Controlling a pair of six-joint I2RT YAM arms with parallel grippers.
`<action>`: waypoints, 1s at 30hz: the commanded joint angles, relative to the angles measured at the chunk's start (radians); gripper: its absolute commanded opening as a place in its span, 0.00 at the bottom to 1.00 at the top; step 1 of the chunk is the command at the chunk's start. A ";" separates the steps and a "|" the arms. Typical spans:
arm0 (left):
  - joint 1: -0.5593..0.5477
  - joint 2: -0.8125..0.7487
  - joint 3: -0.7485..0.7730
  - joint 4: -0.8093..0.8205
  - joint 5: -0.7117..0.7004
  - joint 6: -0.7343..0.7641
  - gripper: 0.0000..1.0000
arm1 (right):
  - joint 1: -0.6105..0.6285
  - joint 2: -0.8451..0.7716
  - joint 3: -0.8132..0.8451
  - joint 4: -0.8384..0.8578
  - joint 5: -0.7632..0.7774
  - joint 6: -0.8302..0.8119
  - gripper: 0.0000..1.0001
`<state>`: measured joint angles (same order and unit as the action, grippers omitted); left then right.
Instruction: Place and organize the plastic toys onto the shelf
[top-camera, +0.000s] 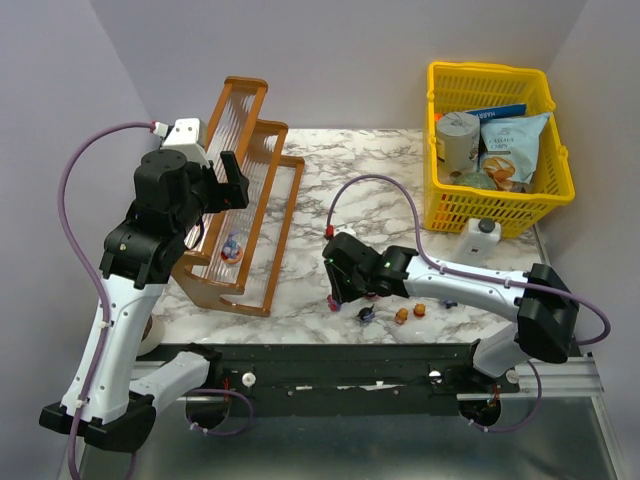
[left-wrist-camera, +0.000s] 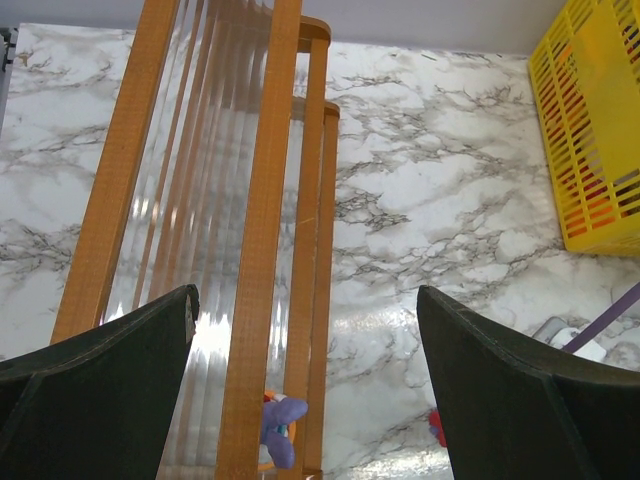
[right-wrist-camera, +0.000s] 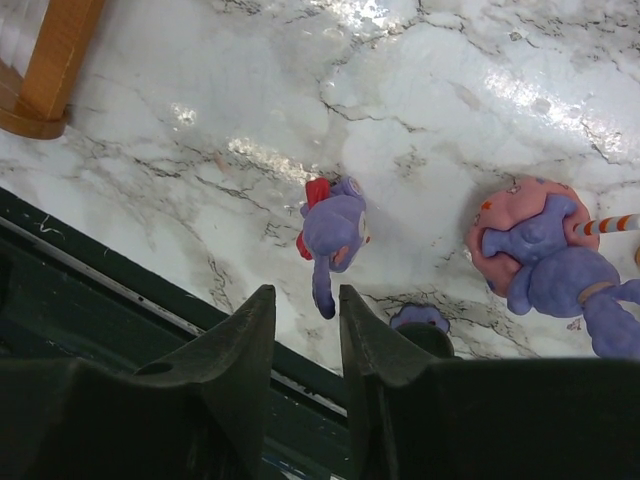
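Observation:
The shelf (top-camera: 255, 170) stands at the left, an orange-brown stepped rack with clear ribbed tiers. One purple toy (top-camera: 231, 248) sits on its middle tier; it also shows in the left wrist view (left-wrist-camera: 281, 428). My left gripper (top-camera: 236, 180) hovers above the shelf (left-wrist-camera: 260, 200), open wide and empty (left-wrist-camera: 305, 292). My right gripper (top-camera: 335, 292) is low over the table's front edge, jaws narrowly apart and empty (right-wrist-camera: 302, 295). A purple toy with a red part (right-wrist-camera: 335, 228) lies just beyond its tips. A pink and purple toy (right-wrist-camera: 540, 255) lies to the right.
A dark navy toy (top-camera: 366, 314), two orange toys (top-camera: 401, 315) and another small toy (top-camera: 450, 302) lie near the front edge. A yellow mesh basket (top-camera: 545, 100) with packets and a can stands at the back right, a white bottle (top-camera: 483, 236) before it.

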<state>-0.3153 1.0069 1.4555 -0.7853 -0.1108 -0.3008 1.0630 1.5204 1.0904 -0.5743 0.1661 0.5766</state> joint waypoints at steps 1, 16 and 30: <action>0.002 -0.021 -0.015 0.020 0.013 -0.003 0.99 | -0.009 0.014 -0.026 -0.006 -0.023 0.014 0.38; 0.002 -0.025 -0.024 0.021 -0.004 0.000 0.99 | -0.020 0.007 0.026 0.004 0.007 0.017 0.01; 0.002 -0.027 -0.017 0.018 -0.027 0.008 0.99 | -0.089 0.127 0.544 -0.119 -0.096 0.066 0.01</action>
<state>-0.3153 0.9970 1.4319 -0.7795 -0.1127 -0.3004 0.9909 1.5738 1.4933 -0.6392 0.1284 0.6254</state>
